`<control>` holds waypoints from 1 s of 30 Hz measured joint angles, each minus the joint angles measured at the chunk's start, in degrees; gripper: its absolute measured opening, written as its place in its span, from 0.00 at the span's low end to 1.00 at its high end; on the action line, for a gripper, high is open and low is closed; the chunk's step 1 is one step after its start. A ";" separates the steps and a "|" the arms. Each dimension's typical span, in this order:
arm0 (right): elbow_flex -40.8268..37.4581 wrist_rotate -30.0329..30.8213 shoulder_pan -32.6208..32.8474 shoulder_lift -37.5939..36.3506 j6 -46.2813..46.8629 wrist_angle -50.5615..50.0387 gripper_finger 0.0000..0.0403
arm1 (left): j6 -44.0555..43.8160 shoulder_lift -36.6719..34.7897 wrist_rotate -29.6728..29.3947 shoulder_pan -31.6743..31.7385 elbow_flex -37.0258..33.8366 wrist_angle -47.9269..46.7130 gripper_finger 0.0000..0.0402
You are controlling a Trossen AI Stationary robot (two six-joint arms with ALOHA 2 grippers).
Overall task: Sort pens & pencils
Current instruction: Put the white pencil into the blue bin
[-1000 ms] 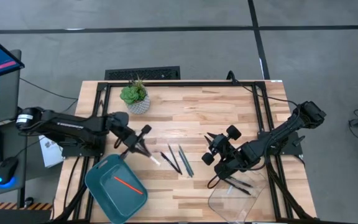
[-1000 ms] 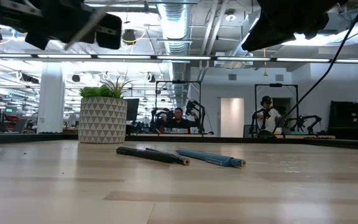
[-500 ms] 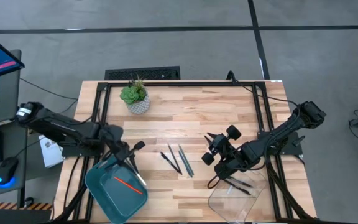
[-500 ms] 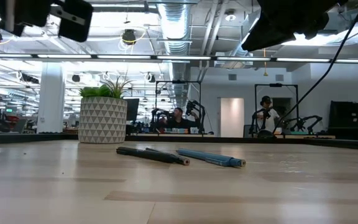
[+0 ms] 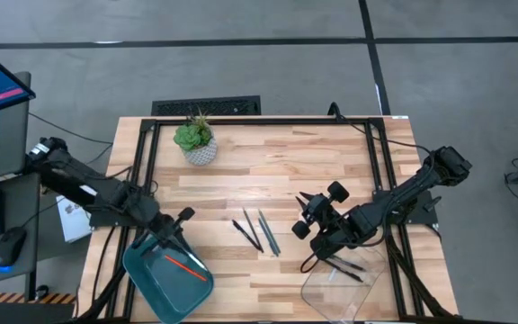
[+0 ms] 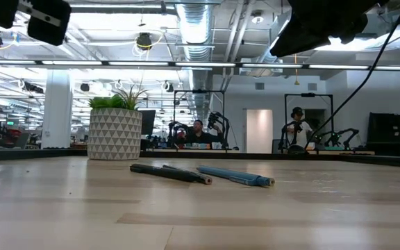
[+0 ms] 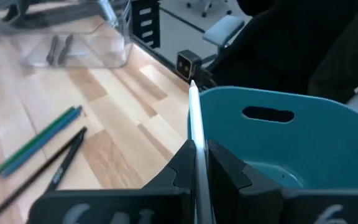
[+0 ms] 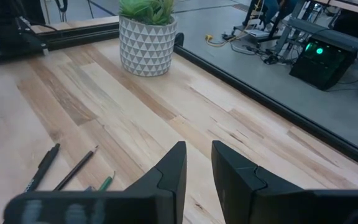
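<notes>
1. A wooden counter (image 6: 200,215) fills the lower half.
2. A dark pen (image 6: 164,173) and a teal-blue pen (image 6: 236,177) lie near each other mid-counter.
3. A potted plant (image 6: 114,128) in a triangle-patterned pot stands behind them.
4. Dark arm parts hang from both upper corners.
5. People (image 6: 198,133) sit at workstations in the room beyond.
</notes>
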 joint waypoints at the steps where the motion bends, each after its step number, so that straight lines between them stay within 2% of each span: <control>1: 0.00 0.00 0.00 0.00 0.02 0.02 0.24 | -1.13 -0.84 -0.65 -0.70 -0.04 -0.70 0.02; 6: 0.00 -1.09 0.00 0.00 0.04 0.00 0.24 | -6.47 -4.11 -3.19 -5.40 -2.53 1.00 0.02; 10: 0.00 -1.22 0.00 0.00 0.04 0.01 0.24 | -10.68 -5.36 -8.90 -9.87 -5.73 2.09 0.02; 16: 0.00 -1.22 -0.02 0.00 0.04 0.02 0.24 | -13.22 -5.55 -12.86 -14.75 -11.75 11.65 0.02; 24: 0.00 -1.22 -0.13 0.00 0.02 0.02 0.24 | -15.69 -5.53 -16.78 -17.62 -15.93 15.54 0.02; 30: 0.00 -1.22 -0.13 0.00 0.02 0.02 0.24 | -15.86 -5.53 -16.52 -17.72 -15.98 15.78 0.03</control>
